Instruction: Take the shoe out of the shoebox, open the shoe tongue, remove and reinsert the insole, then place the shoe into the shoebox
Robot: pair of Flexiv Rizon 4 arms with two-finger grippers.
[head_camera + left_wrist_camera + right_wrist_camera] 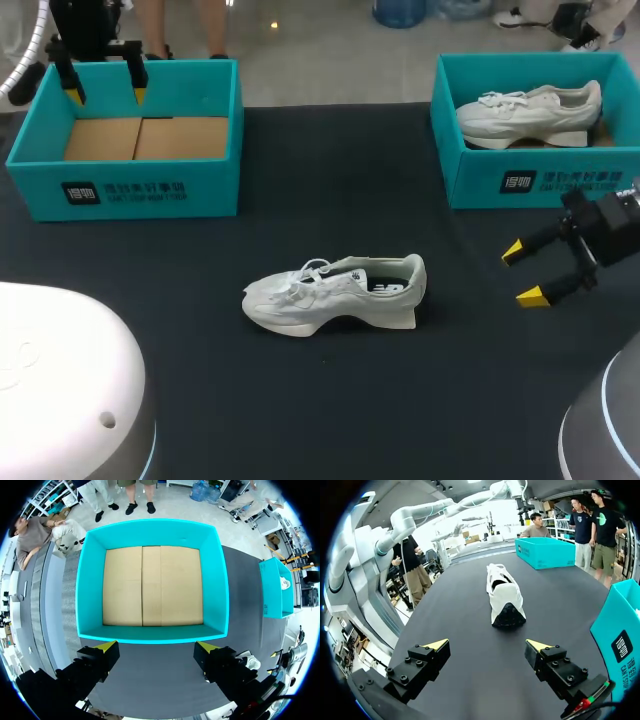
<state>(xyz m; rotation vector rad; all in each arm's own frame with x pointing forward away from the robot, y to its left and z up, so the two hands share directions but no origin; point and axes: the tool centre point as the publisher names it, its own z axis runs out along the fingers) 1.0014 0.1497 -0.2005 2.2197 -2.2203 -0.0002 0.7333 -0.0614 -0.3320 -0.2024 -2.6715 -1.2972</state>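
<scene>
A white shoe [335,293] stands upright on the black table, toe to the left; in the right wrist view the white shoe [503,597] lies ahead of my right gripper with its heel toward it. My right gripper [527,272] hangs open to the shoe's right, its fingers well apart [487,646]. An empty teal shoebox [130,140] with a cardboard floor sits at the back left. My left gripper [105,92] hovers open above that teal shoebox [152,582]; in the left wrist view my left gripper [156,647] sits over the box's near wall.
A second teal shoebox [540,175] at the back right holds another white shoe [530,113]; the second box's corner [620,630] shows beside my right gripper. White rounded robot housings fill the near left corner [60,380] and near right corner [605,430].
</scene>
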